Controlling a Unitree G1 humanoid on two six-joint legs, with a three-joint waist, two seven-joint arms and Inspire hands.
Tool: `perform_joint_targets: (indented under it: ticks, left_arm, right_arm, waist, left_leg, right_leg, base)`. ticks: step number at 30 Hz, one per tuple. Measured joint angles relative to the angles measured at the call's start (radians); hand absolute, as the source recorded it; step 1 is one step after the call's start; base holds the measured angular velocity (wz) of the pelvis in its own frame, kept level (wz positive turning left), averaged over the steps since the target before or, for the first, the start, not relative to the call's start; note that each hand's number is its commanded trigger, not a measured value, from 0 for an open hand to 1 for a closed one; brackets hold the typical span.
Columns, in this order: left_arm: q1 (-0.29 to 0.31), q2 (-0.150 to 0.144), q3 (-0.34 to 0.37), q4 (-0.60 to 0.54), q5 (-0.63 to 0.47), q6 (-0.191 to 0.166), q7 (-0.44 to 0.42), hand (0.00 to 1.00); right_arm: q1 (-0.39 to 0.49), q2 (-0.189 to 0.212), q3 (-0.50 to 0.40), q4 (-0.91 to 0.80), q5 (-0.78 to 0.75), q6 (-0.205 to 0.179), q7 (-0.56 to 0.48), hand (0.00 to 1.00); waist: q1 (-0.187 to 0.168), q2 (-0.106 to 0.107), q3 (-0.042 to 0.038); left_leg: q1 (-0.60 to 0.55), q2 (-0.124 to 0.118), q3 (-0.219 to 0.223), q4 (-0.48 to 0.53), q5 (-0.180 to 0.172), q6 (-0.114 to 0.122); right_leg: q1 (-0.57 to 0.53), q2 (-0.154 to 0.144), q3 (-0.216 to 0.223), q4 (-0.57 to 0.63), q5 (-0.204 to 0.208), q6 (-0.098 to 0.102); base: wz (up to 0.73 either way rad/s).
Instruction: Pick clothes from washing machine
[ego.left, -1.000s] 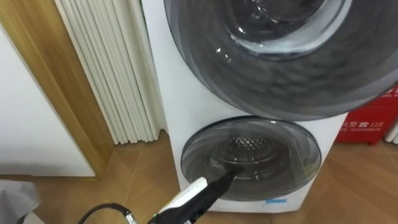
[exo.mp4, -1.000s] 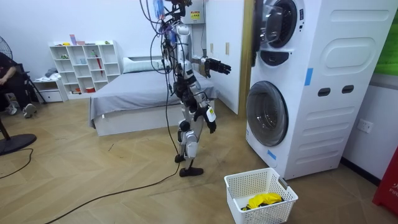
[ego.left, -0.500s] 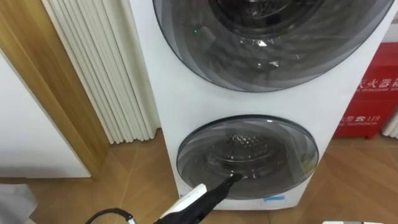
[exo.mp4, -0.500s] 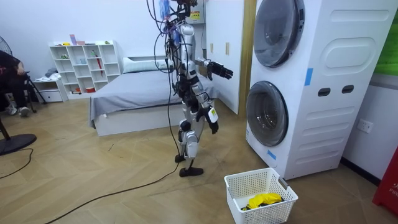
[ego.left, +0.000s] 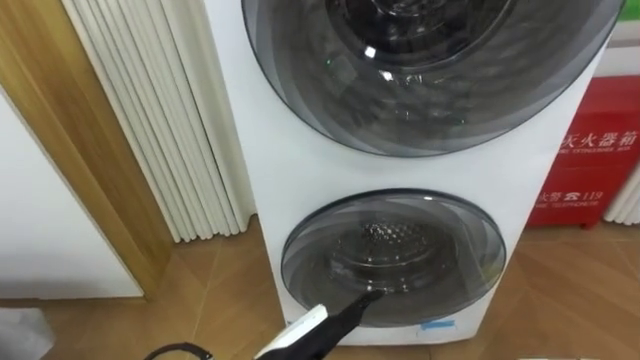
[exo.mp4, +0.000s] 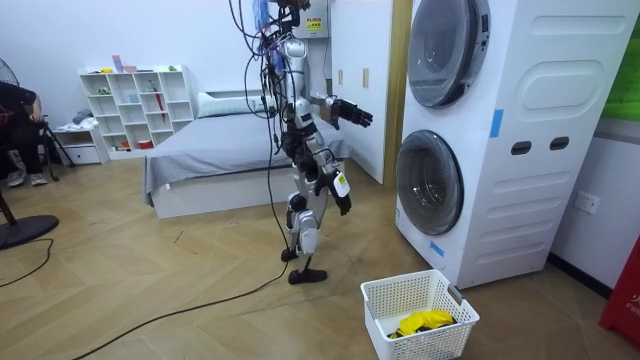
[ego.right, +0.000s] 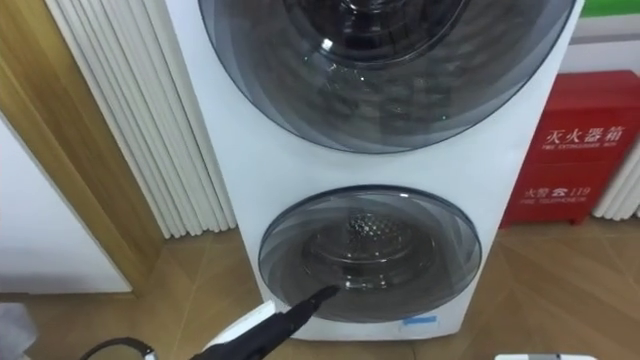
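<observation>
Two white washing machines are stacked, and the round dark-glass doors of the upper (ego.left: 420, 60) and the lower machine (ego.left: 393, 258) are both closed. Through the lower glass I see the drum's perforated metal. I stand about a step from the machines (exo.mp4: 500, 140), facing them. My left hand (ego.left: 352, 304) is raised in front of me with its fingers straight, apart from the doors; in the room view the left hand (exo.mp4: 350, 111) is at chest height. My right hand (exo.mp4: 341, 198) hangs low by my hip. A white basket (exo.mp4: 418, 300) on the floor holds a yellow cloth (exo.mp4: 422, 322).
A red box (ego.left: 595, 160) stands to the right of the machines. A white ribbed panel (ego.left: 160, 120) and a wooden frame (ego.left: 80, 170) are on their left. Behind me are a bed (exo.mp4: 230, 150), a white shelf (exo.mp4: 135, 110) and a seated person (exo.mp4: 15, 125).
The upper machine's door, open a second ago, has swung shut. My raised left hand has dropped slightly. The eye view has shifted a little.
</observation>
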Motion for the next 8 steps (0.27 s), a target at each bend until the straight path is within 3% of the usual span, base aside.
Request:
perform_joint_targets:
  ticks: [1,5,7,8]
  left_arm:
    - [0.0,-0.003,0.001,0.028,0.013,0.0,0.013,0.0]
    - [0.024,-0.029,0.046,0.345,0.049,-0.014,0.121,0.0]
    - [0.054,-0.027,0.093,0.497,0.044,-0.019,0.182,0.0]
    - [0.069,-0.023,0.137,0.593,0.03,-0.025,0.231,0.0]
  right_arm:
    - [0.001,0.002,0.0,-0.002,0.001,0.0,-0.001,0.0]
    - [0.019,0.016,-0.011,0.004,0.066,0.0,-0.032,0.0]
    - [0.037,0.025,-0.029,0.004,0.105,0.002,-0.043,0.0]
    - [0.045,0.029,-0.039,0.006,0.112,0.002,-0.045,0.0]
  waist:
    - [0.001,-0.002,0.0013]
    - [0.01,-0.026,0.0074]
    - [0.022,-0.034,-0.0033]
    - [0.022,-0.039,-0.0041]
  left_leg:
    - [0.002,0.0,0.001,0.0,0.0,0.0]
    - [0.032,-0.001,0.007,-0.016,0.0,-0.001]
    - [0.036,0.002,0.013,-0.016,-0.006,-0.01]
    - [0.036,0.004,0.011,-0.015,-0.008,-0.013]
  right_leg:
    - [0.004,0.0,0.0,-0.001,0.0,0.0]
    - [0.025,0.005,0.001,-0.008,-0.006,-0.004]
    - [0.03,0.014,0.004,-0.023,-0.006,-0.008]
    - [0.035,0.016,-0.002,-0.028,-0.005,-0.009]
  base:
    - [-0.08]
    - [-0.08]
    - [-0.12]
    - [0.03]
